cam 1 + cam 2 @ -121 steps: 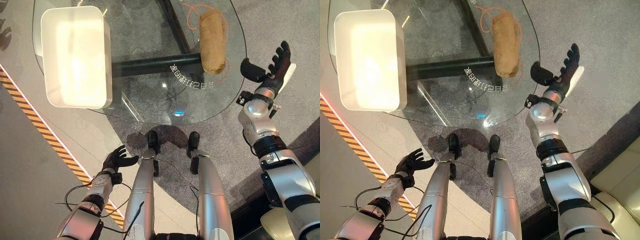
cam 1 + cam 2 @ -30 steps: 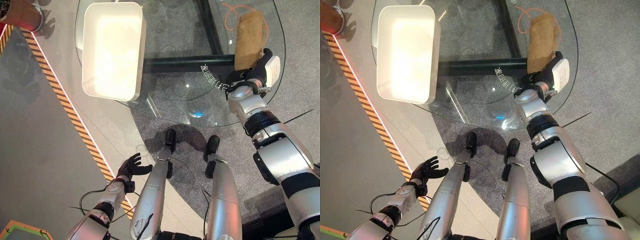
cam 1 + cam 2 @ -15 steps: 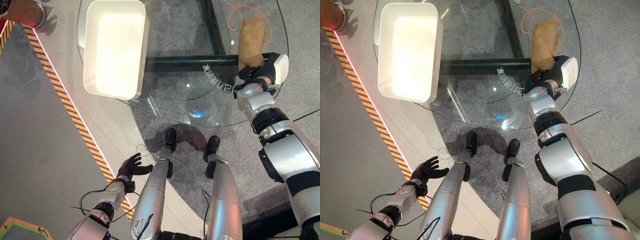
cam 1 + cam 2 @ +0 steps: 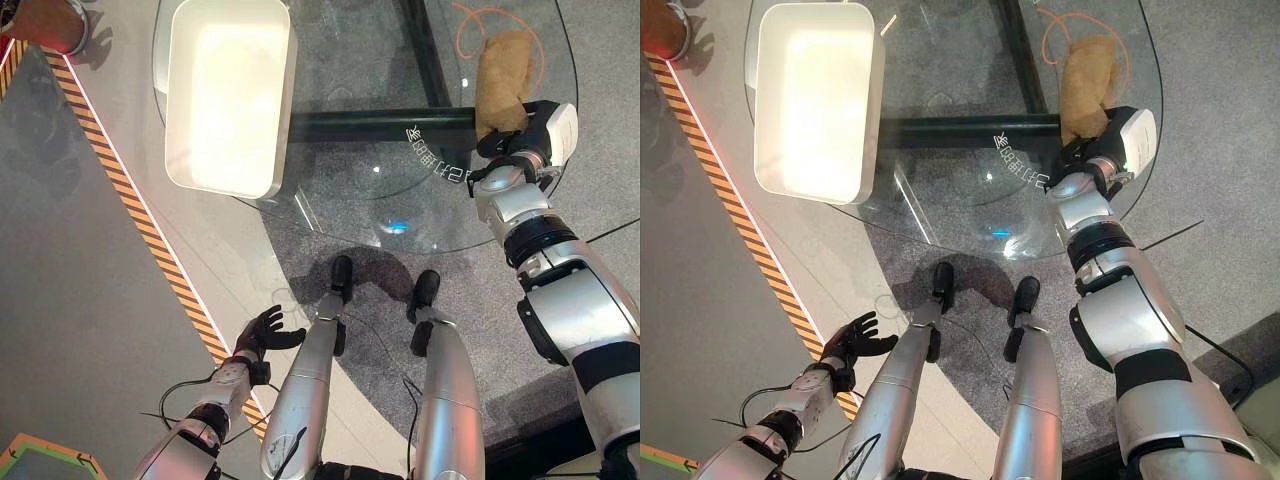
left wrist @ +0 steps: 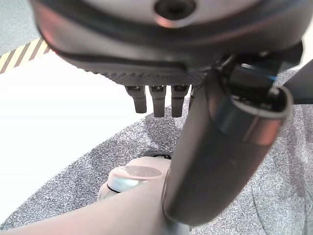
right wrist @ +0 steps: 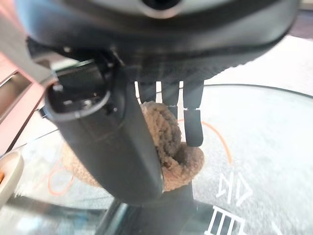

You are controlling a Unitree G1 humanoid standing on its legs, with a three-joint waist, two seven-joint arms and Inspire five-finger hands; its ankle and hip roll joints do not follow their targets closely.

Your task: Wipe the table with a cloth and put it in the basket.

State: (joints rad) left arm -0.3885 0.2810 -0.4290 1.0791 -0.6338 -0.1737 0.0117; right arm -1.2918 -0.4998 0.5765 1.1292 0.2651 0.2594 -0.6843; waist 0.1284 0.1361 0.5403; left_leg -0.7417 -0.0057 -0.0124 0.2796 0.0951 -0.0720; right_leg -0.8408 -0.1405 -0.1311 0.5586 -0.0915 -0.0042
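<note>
A tan cloth [image 4: 503, 72] lies crumpled near the right edge of the round glass table [image 4: 360, 200], inside an orange ring. My right hand [image 4: 527, 128] sits at the cloth's near end. In the right wrist view the cloth [image 6: 168, 139] is bunched between the thumb [image 6: 112, 147] and the curled fingers [image 6: 193, 122], so the hand is shut on it. The white rectangular basket [image 4: 230, 100] stands empty on the table's left part. My left hand [image 4: 262, 333] hangs low over the floor at the lower left, its fingers [image 5: 156, 100] relaxed and open.
A black beam [image 4: 370, 125] runs under the glass. An orange-and-black striped tape [image 4: 130, 210] crosses the floor on the left. A reddish-brown object [image 4: 45, 25] stands at the top left corner. Grey carpet lies under the table.
My right hand came down from the air beside the table onto the cloth's near end and closed; the cloth bunched up there. The camera has shifted. The left hand stayed put.
</note>
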